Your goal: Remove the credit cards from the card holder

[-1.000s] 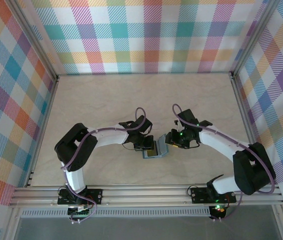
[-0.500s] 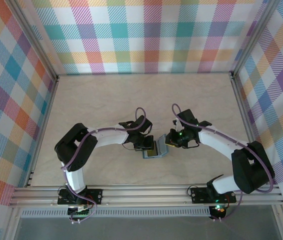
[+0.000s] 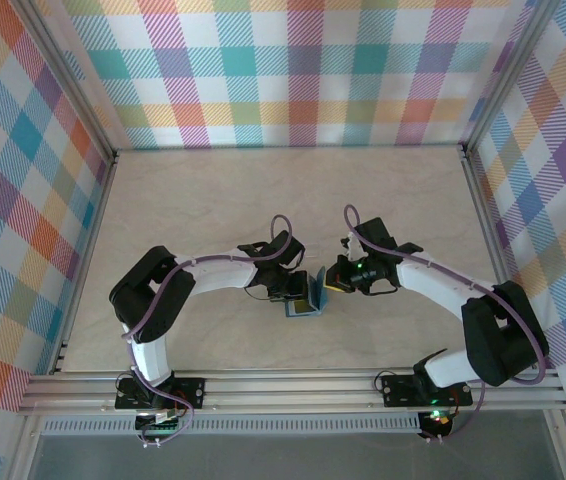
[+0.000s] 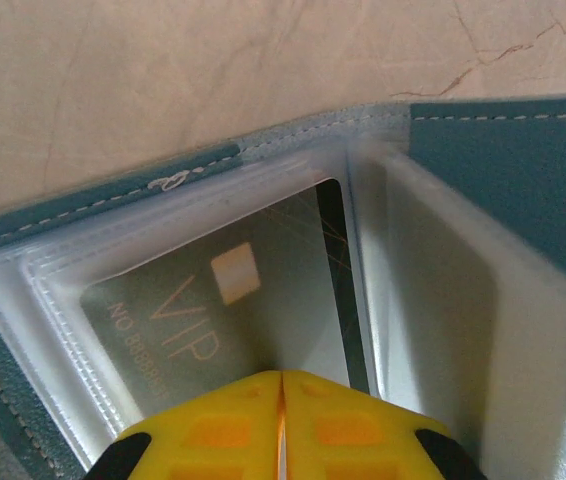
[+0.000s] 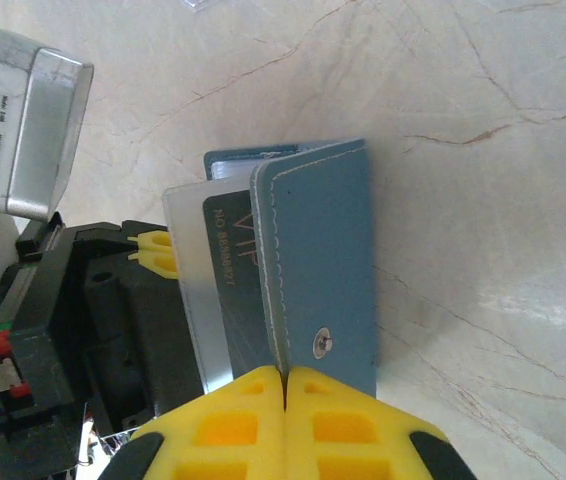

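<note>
Teal stitched card holder [image 3: 308,298] stands propped open on the pale marbled table [image 3: 213,200], between both arms. Left gripper [image 4: 281,385] has its yellow jaws pressed together on the near edge of the inner clear sleeves [image 4: 433,300]. Right gripper [image 5: 285,375] is clamped on the outer flap's edge, just beside the round metal snap [image 5: 322,344]. One credit card [image 4: 228,300] is readable: dark grey, matte, gold chip, VIP print. It is tucked inside a glossy sleeve directly ahead of the left fingertips, long axis roughly up and down that view, tilted. From the right wrist I see it just left of the flap, between flap and left gripper. My guess is that either arm must drop its hold to pinch the card. Sleeves look slick and floppy, card thin and stiff. I can't tell whether there are more cards.
</note>
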`<state>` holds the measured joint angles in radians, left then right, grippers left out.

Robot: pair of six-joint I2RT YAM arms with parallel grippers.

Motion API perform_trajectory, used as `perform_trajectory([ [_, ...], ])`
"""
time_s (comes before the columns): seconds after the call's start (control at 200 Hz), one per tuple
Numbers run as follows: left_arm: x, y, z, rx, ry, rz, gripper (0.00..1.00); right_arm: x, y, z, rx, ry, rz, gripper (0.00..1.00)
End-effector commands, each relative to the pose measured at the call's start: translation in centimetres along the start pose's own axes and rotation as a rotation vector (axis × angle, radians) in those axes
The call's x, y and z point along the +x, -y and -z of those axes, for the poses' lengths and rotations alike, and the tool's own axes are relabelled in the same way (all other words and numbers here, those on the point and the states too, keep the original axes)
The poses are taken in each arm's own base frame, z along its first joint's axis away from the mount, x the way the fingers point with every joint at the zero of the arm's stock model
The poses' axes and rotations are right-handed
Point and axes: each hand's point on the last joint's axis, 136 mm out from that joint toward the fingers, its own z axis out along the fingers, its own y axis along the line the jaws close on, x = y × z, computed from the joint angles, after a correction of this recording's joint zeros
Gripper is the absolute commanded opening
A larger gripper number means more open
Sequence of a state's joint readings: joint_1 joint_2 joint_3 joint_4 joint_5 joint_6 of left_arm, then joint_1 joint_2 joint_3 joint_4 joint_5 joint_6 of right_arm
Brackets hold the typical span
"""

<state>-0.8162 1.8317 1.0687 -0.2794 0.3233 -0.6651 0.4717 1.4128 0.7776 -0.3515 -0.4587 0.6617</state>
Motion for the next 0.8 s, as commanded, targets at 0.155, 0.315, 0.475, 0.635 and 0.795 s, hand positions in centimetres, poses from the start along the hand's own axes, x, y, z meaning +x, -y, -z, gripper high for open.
perform_trajectory([
  [0.155, -0.4, -2.7, 5.2, -0.207, 0.121, -0.039, 0.14, -0.1, -0.6, 0.0, -0.008, -0.005, 0.012, 0.00],
  [0.315, -0.5, -3.3, 8.8, -0.257, 0.182, -0.053, 0.16, -0.3, -1.1, 0.2, -0.016, -0.002, 0.020, 0.00],
  [0.475, -0.3, -1.9, 9.4, -0.190, 0.172, -0.062, 0.19, 0.0, -2.5, -0.4, -0.062, -0.028, 0.046, 0.00],
  [0.635, -0.4, -0.7, 7.3, -0.130, 0.118, -0.060, 0.21, 0.3, -3.9, -0.8, -0.112, -0.049, 0.061, 0.00],
  [0.795, -0.4, -1.2, 4.7, -0.135, 0.069, -0.056, 0.22, 0.7, -4.3, -1.0, -0.141, -0.061, 0.074, 0.00],
])
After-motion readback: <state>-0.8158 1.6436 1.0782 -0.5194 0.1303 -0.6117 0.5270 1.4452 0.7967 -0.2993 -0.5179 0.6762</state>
